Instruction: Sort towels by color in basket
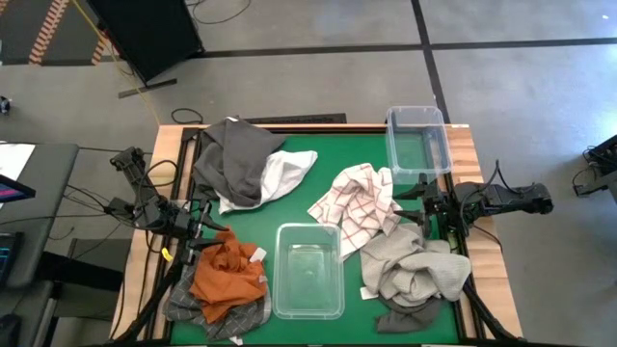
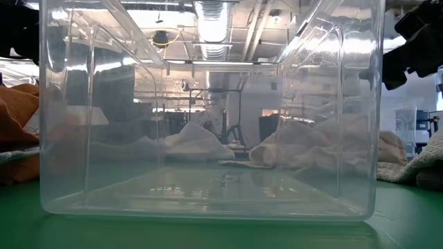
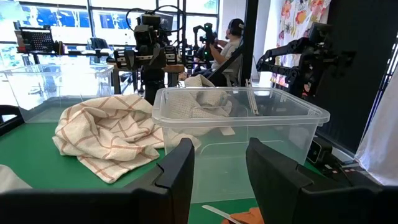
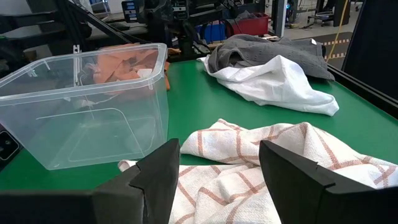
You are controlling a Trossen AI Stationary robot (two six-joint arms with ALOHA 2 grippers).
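Flat green table, felt-like, framed in pale wood. On it, largest first: a dark grey towel, thick and folded over itself at the far left, overlapping a smooth white towel that trails to a point beside it. Near right, a beige-grey towel, nubbly and heaped in soft rolls, over a darker cloth edge. At the near left, a rust towel, crumpled into sharp creases, lying on a heathered grey towel. Between centre and right, a checked towel, white waffle weave with thin red lines, rumpled. Near centre, a clear bin, rigid rounded plastic, nothing inside; a second clear bin at the far right corner, likewise bare. Left gripper raised near the rust towel, fingers spread, holding nothing. Right gripper just over the checked towel, fingers likewise spread and bare.
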